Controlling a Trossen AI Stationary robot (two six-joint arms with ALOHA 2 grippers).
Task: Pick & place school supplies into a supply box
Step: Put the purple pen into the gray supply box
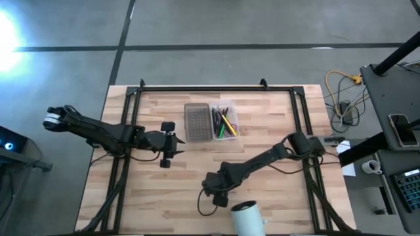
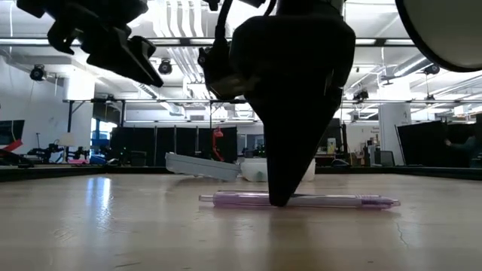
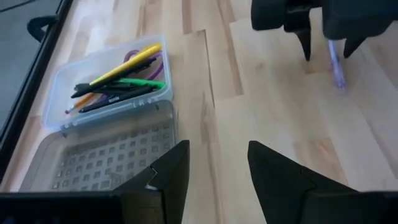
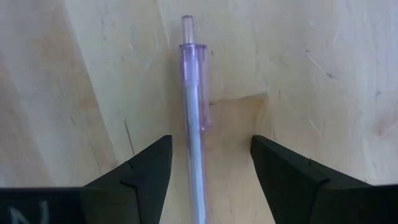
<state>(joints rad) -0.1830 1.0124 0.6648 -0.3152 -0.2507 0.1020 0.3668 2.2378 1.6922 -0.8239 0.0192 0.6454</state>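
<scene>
A translucent purple pen (image 4: 194,118) lies flat on the wood near the table's near edge. My right gripper (image 4: 208,165) is open and points down over it, one finger on each side, with a gap to the pen on both sides. In the low view its fingertips (image 2: 280,197) reach table level at the pen (image 2: 339,201). The supply box (image 1: 210,122) lies open at the table's far middle. Its clear tray (image 3: 106,78) holds dark pens, yellow and green markers and a purple piece, and its mesh lid (image 3: 102,152) rests flat beside it. My left gripper (image 1: 167,143) hovers open, left of the box.
A white cylindrical object hangs above the near edge, close beside my right gripper (image 1: 214,196). A black frame rail (image 1: 203,87) runs along the far edge and down both sides. Bare wood (image 1: 262,131) lies between the box and the right arm.
</scene>
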